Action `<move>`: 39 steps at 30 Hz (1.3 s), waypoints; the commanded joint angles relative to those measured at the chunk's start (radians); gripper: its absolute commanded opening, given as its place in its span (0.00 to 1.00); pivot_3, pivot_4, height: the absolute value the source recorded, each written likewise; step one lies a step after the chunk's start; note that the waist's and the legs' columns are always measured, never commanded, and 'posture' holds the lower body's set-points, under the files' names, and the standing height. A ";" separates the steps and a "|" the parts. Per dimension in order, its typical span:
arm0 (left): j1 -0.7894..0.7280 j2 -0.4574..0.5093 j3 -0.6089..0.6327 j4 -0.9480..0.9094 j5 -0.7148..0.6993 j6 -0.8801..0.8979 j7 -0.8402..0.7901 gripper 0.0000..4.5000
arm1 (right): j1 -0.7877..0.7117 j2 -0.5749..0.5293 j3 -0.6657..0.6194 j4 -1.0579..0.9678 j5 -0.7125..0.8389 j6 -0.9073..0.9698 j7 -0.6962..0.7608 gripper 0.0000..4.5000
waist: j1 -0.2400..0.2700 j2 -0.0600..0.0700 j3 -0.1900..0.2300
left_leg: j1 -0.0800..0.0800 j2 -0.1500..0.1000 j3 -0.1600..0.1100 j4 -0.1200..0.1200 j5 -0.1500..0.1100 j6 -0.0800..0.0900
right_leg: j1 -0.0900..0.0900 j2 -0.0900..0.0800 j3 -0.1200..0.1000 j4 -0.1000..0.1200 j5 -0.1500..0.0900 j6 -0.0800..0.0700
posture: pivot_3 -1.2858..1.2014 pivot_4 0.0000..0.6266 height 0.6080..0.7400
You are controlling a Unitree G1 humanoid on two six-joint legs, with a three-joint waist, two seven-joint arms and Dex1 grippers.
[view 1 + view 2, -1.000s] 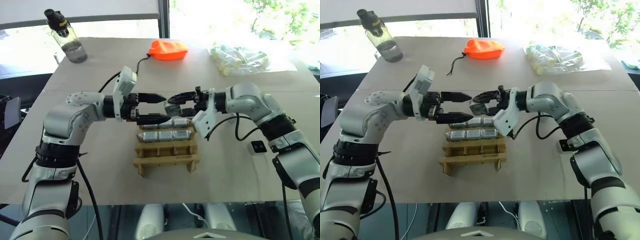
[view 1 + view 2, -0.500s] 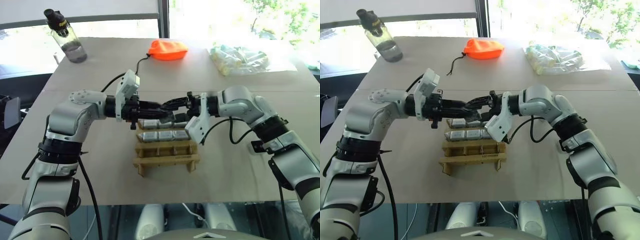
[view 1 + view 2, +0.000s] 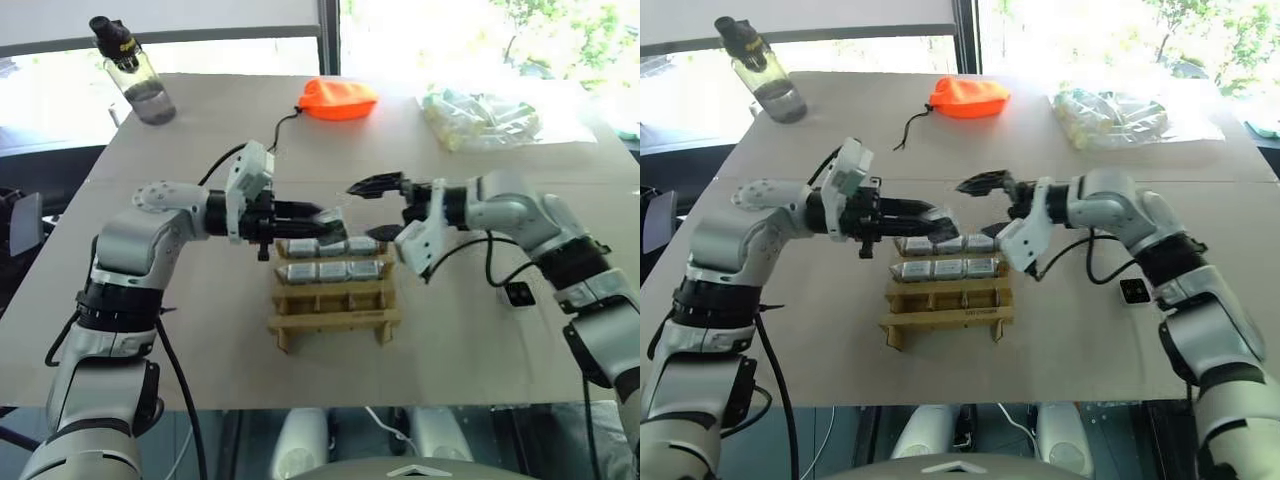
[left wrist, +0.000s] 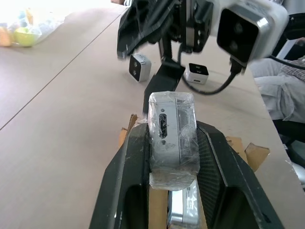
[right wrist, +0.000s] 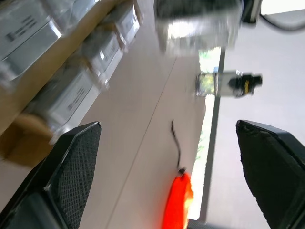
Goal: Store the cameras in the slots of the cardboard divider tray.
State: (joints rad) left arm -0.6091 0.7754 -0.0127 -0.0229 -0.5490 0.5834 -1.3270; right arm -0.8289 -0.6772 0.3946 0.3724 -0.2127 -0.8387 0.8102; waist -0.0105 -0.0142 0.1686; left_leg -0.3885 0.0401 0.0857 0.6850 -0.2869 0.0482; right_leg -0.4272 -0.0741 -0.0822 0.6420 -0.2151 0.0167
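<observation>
Left tool (image 3: 318,217) clamps a wrapped camera (image 4: 170,136) above the tray (image 3: 335,318); right tool (image 3: 385,209), fingers spread wide, holds nothing beside it.

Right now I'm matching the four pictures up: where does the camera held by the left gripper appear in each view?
Left eye view: the held camera is just above the cardboard divider tray's back row.
Right eye view: same spot, centre.
Left wrist view: centre, wrapped in clear film, clamped between the left gripper's fingers.
Right wrist view: blurred, near the upper edge.
Shared landmark in all but the left wrist view: the orange pouch.
</observation>
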 commanded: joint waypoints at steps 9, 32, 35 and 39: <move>0.209 0.069 0.070 -0.279 -0.014 -0.056 0.044 0.17 | 0.635 -0.202 -0.381 -0.393 1.006 0.840 0.436 1.00 | 0.016 0.000 0.000 | -0.002 0.000 -0.005 0.003 0.000 0.000 | 0.001 0.000 -0.001 0.000 0.000 0.000 | 0.52 0.24 0.89; 0.432 0.122 0.103 -0.420 0.017 -0.101 0.154 0.17 | 0.766 -0.497 -0.314 0.142 1.184 0.528 0.804 1.00 | 0.025 0.000 0.000 | 0.008 0.001 -0.002 0.002 0.000 0.001 | 0.008 0.001 0.000 -0.001 0.000 0.000 | 0.52 0.24 0.89; 0.442 0.123 0.105 -0.424 0.015 -0.107 0.162 0.17 | 0.737 -0.501 -0.292 0.176 1.216 0.512 0.804 1.00 | 0.024 0.000 0.000 | 0.008 0.001 -0.002 0.002 0.000 0.001 | 0.008 0.001 0.000 0.000 0.000 0.000 | 0.52 0.24 0.89; 0.451 0.121 0.107 -0.409 0.020 -0.126 0.160 0.17 | 0.722 -0.496 -0.288 0.162 1.265 0.541 0.804 1.00 | 0.025 0.000 0.000 | 0.008 0.001 -0.002 0.002 0.000 0.001 | 0.008 0.001 0.001 0.000 0.000 0.000 | 0.52 0.24 0.89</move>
State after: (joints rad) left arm -0.1583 0.8866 0.0684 -0.4144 -0.5284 0.4825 -1.1687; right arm -0.0959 -1.1559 0.1221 0.5497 1.0050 -0.2975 1.5506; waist 0.0143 -0.0141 0.1685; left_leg -0.3807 0.0410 0.0836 0.6866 -0.2873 0.0492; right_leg -0.4195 -0.0727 -0.0816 0.6415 -0.2153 0.0165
